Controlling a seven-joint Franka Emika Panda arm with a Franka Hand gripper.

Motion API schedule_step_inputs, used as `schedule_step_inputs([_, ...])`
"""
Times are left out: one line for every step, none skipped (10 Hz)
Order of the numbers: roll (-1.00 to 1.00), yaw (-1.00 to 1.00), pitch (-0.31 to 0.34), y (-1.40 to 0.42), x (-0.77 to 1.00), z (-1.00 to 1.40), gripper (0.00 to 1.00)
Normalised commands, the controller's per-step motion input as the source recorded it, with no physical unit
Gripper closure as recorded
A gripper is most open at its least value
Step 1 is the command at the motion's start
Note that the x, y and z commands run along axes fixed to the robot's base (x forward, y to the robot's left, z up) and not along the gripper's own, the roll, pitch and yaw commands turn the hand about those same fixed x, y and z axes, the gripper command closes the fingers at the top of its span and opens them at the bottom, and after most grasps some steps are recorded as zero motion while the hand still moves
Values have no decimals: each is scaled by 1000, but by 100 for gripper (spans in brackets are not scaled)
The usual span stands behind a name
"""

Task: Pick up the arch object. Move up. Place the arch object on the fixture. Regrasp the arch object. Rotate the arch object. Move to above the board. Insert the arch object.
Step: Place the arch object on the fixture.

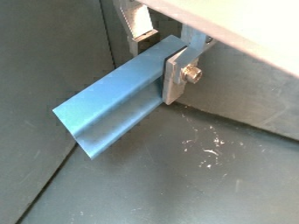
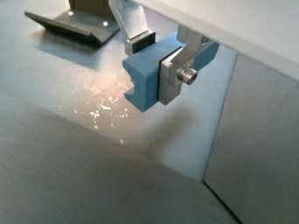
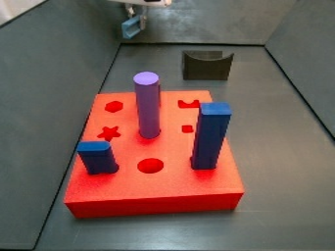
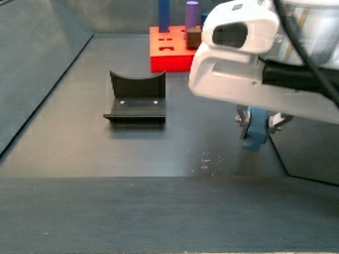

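Your gripper (image 1: 163,54) was clamped on one end of the arch object (image 1: 111,109), its 2 silver fingers (image 2: 177,72) pinching it, with the bar lifted clear of the floor. You had it well apart from the fixture (image 4: 135,97), and the board (image 3: 157,162) sat farther off.

Opposed side views sharing the board (image 3: 157,172) and fixture (image 4: 135,97); wrist views close behind the gripper (image 1: 163,61).

Gripper (image 4: 259,127) holding arch object (image 1: 114,105) beside wall; open floor toward fixture (image 4: 135,97).
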Motion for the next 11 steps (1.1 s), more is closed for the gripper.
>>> schedule_step_inputs([47, -9, 81, -2, -21, 1000, 100])
schedule_step_inputs([66, -7, 101, -4, -24, 1000, 100])
schedule_step_inputs([75, 3, 120, -7, -25, 1000, 100])
schedule_step_inputs([81, 10, 123, -9, -26, 1000, 100])
schedule_step_inputs([90, 18, 128, -14, -28, 1000, 100])
schedule_step_inputs([99, 22, 132, -15, -29, 1000, 100])
schedule_step_inputs([103, 22, 130, -16, -30, 1000, 100])
schedule_step_inputs([96, 22, 125, -17, -31, 1000, 100])
schedule_step_inputs([88, 20, 118, -12, -34, 1000, 100])
schedule_step_inputs([81, 18, 114, -11, -33, 957, 100])
schedule_step_inputs([76, 15, 110, -6, -28, 835, 100])
